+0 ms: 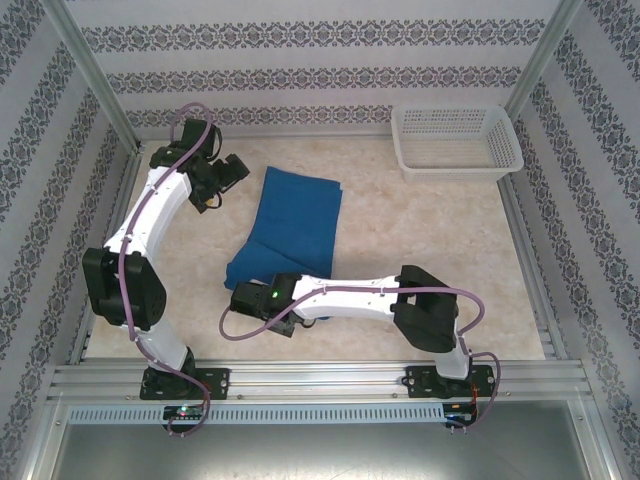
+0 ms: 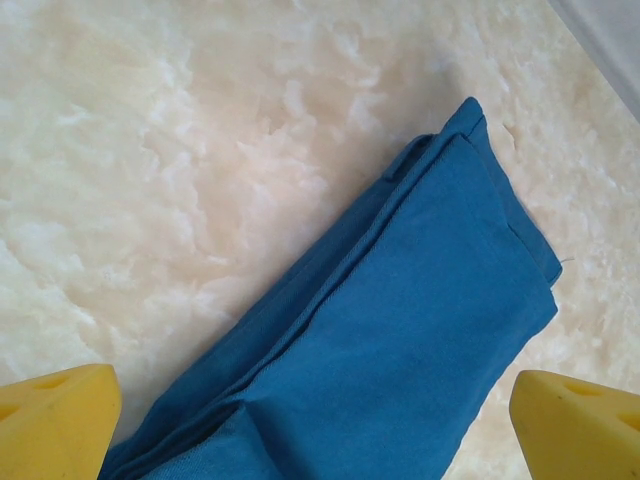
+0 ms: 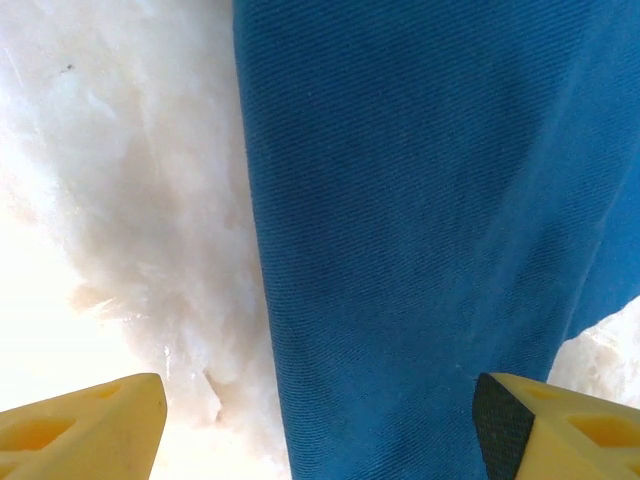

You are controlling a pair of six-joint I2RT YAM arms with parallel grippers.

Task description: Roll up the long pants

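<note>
Lying folded into a long strip in the middle of the table, the long pants show no roll yet; the rolling itself seems all left. The left gripper hangs released beside the far end, and the right gripper stands wide over the near end, grasping nothing.

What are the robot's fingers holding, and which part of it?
Nothing. The left fingers and the right fingers both stand wide open above the long pants, which lie folded flat on the table.
</note>
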